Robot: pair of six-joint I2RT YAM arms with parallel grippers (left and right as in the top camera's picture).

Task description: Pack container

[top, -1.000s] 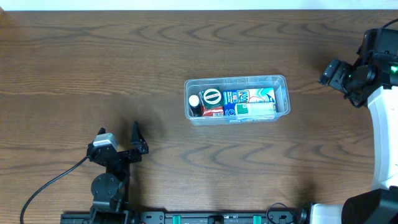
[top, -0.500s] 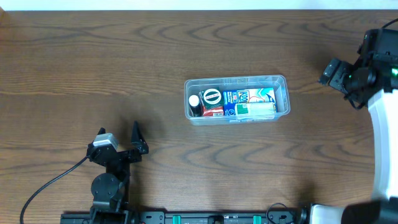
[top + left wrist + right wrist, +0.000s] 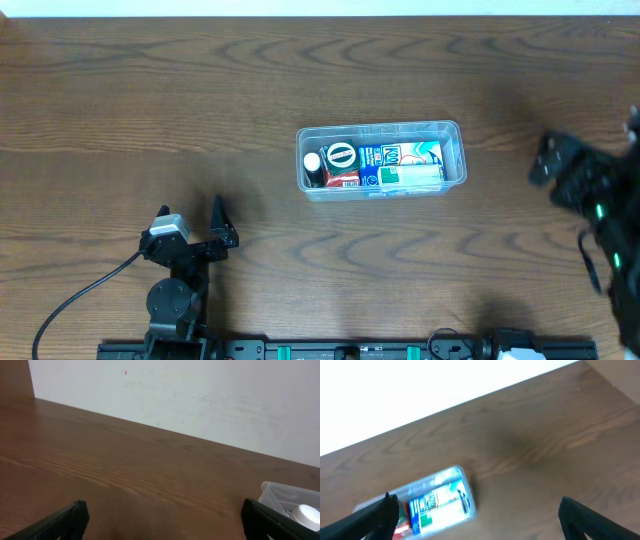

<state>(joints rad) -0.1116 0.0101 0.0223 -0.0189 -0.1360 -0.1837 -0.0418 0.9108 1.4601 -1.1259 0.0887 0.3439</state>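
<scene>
The clear container [image 3: 382, 128] sits at the table's middle, holding a blue-and-white carton [image 3: 402, 160], a red pack with a round black-and-white top [image 3: 339, 158] and a white-capped bottle [image 3: 313, 163]. My left gripper [image 3: 190, 209] rests open near the front left, well away from it. In the left wrist view only the container's corner [image 3: 278, 492] and the white cap [image 3: 306, 516] show, past the right finger [image 3: 267, 520]. My right gripper [image 3: 546, 162], blurred, hangs open to the right of the container. The right wrist view looks down on the container [image 3: 470, 491] and carton [image 3: 439, 503].
Bare brown wooden tabletop [image 3: 200, 90] surrounds the container on all sides. A white wall [image 3: 200, 395] borders the far edge. A black cable [image 3: 80, 290] trails from the left gripper's wrist camera at the front left.
My right arm has swung toward the front edge along the table's right side and shows motion blur. The left arm and the container have not moved.
</scene>
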